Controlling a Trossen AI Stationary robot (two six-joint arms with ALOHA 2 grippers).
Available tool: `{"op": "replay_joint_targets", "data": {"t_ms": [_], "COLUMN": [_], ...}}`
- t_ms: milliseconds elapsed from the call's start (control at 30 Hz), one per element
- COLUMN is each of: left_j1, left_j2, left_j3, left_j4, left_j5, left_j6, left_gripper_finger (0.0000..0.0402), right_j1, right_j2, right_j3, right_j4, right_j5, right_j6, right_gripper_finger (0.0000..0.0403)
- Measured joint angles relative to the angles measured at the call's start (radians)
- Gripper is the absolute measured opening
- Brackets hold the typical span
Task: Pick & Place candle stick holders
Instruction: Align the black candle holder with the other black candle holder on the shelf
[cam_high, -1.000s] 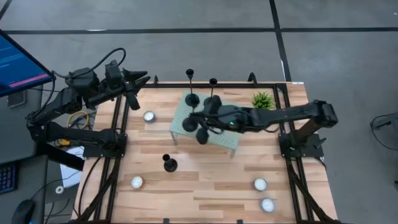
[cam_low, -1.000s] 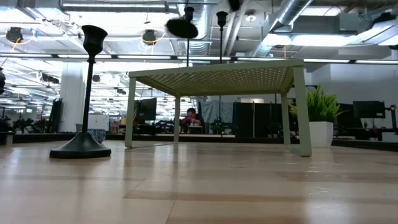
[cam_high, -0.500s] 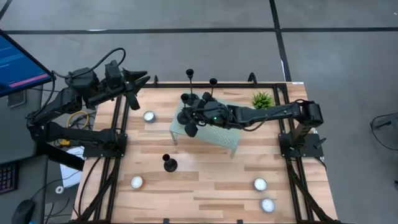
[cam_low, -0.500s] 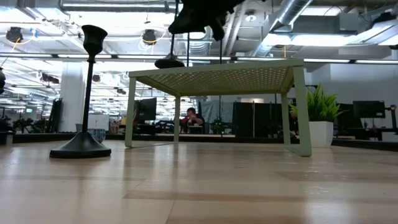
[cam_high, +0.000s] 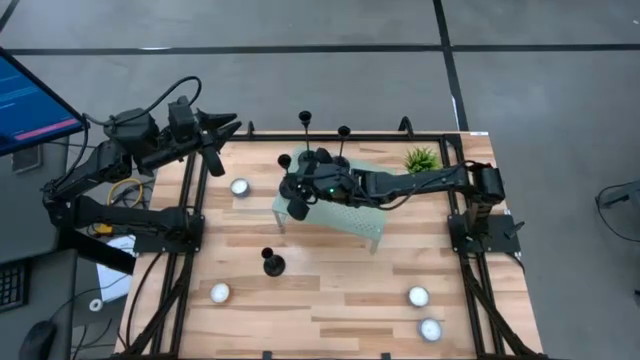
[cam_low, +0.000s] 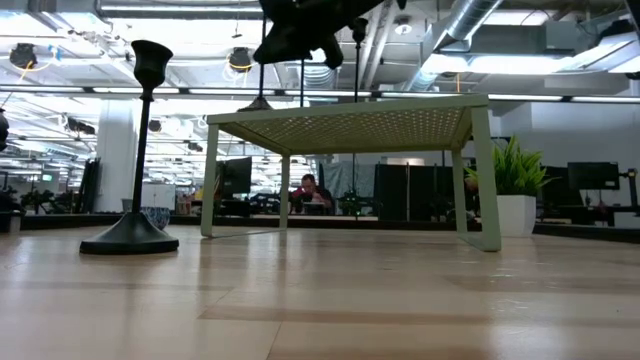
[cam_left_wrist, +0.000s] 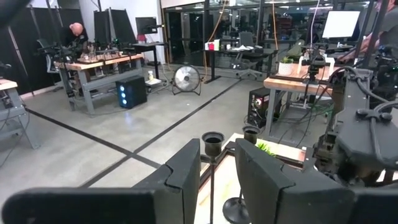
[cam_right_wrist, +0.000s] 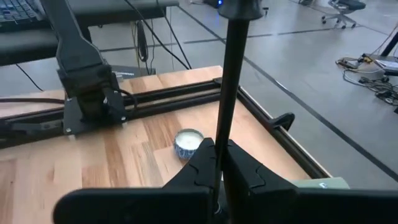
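My right gripper (cam_high: 295, 185) reaches over the left end of the pale green mesh stand (cam_high: 350, 215) and is shut on a black candle stick holder (cam_high: 297, 207). The holder's disc base (cam_low: 258, 103) is at the stand's top left edge; whether it touches the stand I cannot tell. Two more holders (cam_high: 305, 120) (cam_high: 343, 132) stand on their bases at the stand's far side. Another holder (cam_high: 271, 263) stands on its base on the table, and also shows in the low view (cam_low: 135, 150). My left gripper (cam_high: 218, 128) waits open at the far left corner. My right gripper pinches the holder's thin stem (cam_right_wrist: 222, 134) between its two fingers, below the top cup (cam_right_wrist: 239, 6). The fingers come about level from the table's right and lie across the stem. The holder is upright, with its base at the level of the stand's top.
White tealights lie on the table at the far left (cam_high: 240, 187), near left (cam_high: 220, 293) and near right (cam_high: 418, 296) (cam_high: 430, 328). A small green potted plant (cam_high: 422, 160) stands at the far right. Black frame rails run along the table's edges.
My right gripper has gone toward the table's left edge and down with the holder. The holder, tipped and well above the stand a second ago, is now upright with its base down at the stand's top left edge.
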Motion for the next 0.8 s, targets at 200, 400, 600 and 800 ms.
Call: {"op": "replay_joint_targets", "data": {"t_ms": [200, 400, 600, 800], "left_j1": [0.000, 0.000, 0.000, 0.000], "left_j2": [0.000, 0.000, 0.000, 0.000], "left_j3": [0.000, 0.000, 0.000, 0.000], "left_j4": [0.006, 0.006, 0.011, 0.013], "left_j5": [0.000, 0.000, 0.000, 0.000], "left_j6": [0.000, 0.000, 0.000, 0.000], "left_gripper_finger": [0.0102, 0.0102, 0.0102, 0.0102], "right_j1": [-0.002, -0.002, -0.002, -0.001], "right_j2": [0.000, 0.000, 0.000, 0.000], "right_j3": [-0.001, -0.001, 0.000, 0.000], "right_j4": [-0.043, -0.058, -0.062, -0.072], "right_j5": [0.002, 0.001, 0.004, 0.001], "right_j6": [0.001, 0.016, 0.020, 0.019], "right_gripper_finger": [0.0000, 0.0000, 0.0026, 0.0063]}}
